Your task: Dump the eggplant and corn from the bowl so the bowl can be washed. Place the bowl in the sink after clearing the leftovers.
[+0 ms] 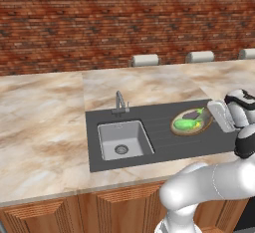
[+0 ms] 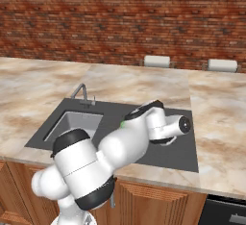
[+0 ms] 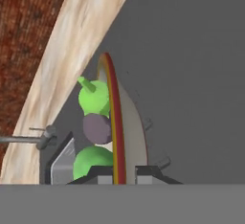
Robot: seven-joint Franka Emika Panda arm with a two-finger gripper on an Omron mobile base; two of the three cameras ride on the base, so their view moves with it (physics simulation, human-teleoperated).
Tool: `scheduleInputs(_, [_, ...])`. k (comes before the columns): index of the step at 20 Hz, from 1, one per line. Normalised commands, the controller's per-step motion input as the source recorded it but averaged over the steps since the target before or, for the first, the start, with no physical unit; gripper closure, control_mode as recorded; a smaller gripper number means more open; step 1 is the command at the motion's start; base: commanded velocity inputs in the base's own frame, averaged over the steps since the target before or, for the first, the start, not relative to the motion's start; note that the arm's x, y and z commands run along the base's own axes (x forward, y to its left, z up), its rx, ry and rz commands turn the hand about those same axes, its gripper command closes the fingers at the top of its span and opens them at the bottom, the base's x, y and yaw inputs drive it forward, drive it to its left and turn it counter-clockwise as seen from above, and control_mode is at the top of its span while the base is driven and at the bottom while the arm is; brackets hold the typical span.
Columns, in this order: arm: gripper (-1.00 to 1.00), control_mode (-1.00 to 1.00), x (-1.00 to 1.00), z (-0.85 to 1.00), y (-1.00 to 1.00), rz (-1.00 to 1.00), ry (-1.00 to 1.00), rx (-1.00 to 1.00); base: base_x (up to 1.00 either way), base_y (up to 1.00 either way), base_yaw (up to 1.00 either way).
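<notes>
Bowl [image 1: 191,122] sits tilted over the dark drainboard part of the sink [image 1: 149,132] surround, right of the basin, its right rim at the gripper [image 1: 215,113]. Inside it, left base view: bright green corn [image 1: 188,124] across the middle, dark eggplant [image 1: 191,114] toward the back rim. The basin w/ round drain holds nothing; thin faucet [image 1: 119,102] stands just behind it. Hand view gives the bowl edge-on: red-yellow rim [image 3: 115,122] runs up the frame from between the two finger tips [image 3: 103,176], one tip each side of the rim, so the gripper [image 3: 118,176] is closed narrow on the bowl's edge. Same view has the eggplant's green cap [image 3: 94,98] and purple-grey body [image 3: 98,128] stacked against the bowl's inner face, green corn lower down [image 3: 92,162], plus the faucet [image 3: 28,139] seen sideways and a corner of the basin [image 3: 62,163]. Right base view: the arm's white body covers the bowl area; just a small green sliver [image 2: 123,123] peeks beside the wrist, while the faucet shows clear and the basin [image 2: 77,123] only partly. Marble counter [image 1: 45,122] around the sink, brick wall [image 1: 124,18] behind, pale chair-back tops [image 1: 145,59] at the far edge. No brands, labels or writing readable in any view.
</notes>
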Motion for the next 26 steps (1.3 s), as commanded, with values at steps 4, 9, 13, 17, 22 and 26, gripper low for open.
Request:
scheduleInputs(4, [1.00, -1.00, 0.29, -0.33, 0.54, -0.11, 0.00, -0.17, 0.00, 0.00, 0.00])
scheduleInputs(9, [1.00, -1.00, 0.00, -0.34, 0.38, -0.03, 0.00, -0.23, 0.00, 0.00, 0.00])
scheduleInputs(13, [1.00, -1.00, 0.02, -0.08, 0.31, 0.00, 0.00, -0.19, 0.00, 0.00, 0.00])
scheduleInputs(17, [1.00, -1.00, 0.00, 0.00, 0.16, 0.00, 0.02, -0.13, 0.00, 0.00, 0.00])
scheduleInputs(22, [1.00, -1.00, -0.37, 0.16, 0.02, 0.00, -0.11, -0.02, 0.00, 0.00, 0.00])
scheduleInputs(26, [1.00, -1.00, -0.49, 0.44, 0.01, 0.00, -0.23, -0.02, 0.00, 0.00, 0.00])
